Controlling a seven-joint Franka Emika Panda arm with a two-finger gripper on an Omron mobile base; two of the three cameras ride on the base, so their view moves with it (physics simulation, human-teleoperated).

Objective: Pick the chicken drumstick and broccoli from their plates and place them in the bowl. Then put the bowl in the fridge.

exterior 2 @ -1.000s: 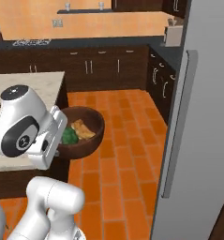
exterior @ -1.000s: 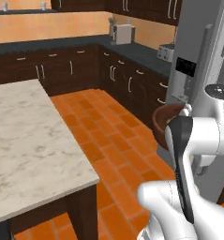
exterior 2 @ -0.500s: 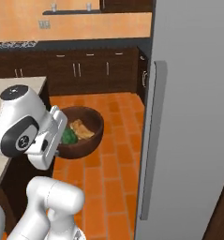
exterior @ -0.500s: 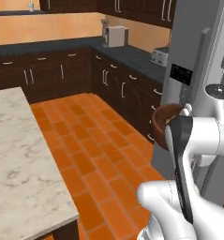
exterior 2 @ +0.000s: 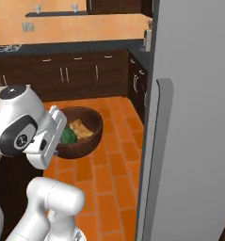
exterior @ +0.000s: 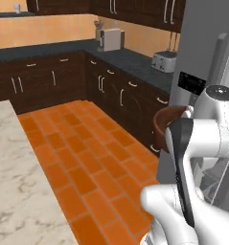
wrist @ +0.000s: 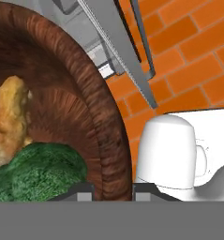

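The gripper point(wrist: 112, 190) pinched the bowl point(exterior 2: 81, 133) by its rim, aloft beside the fridge point(exterior 2: 194, 117). Stiff and rigid, it looked prone to tilt; drumstick point(exterior 2: 81, 129) and broccoli point(exterior 2: 67, 136) lay loose inside.

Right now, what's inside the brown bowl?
Inside the bowl lie the chicken drumstick and, beside it, the broccoli. The bowl's rim sits between the tool's tips. The bowl's near side is covered by the white arm, and its bottom by the food.

No readable text, labels, brand names, numbers or signs appear anywhere; the fridge point(exterior 2: 194, 117), its dark dispenser panel point(exterior: 191, 83) and the cabinets carry none.
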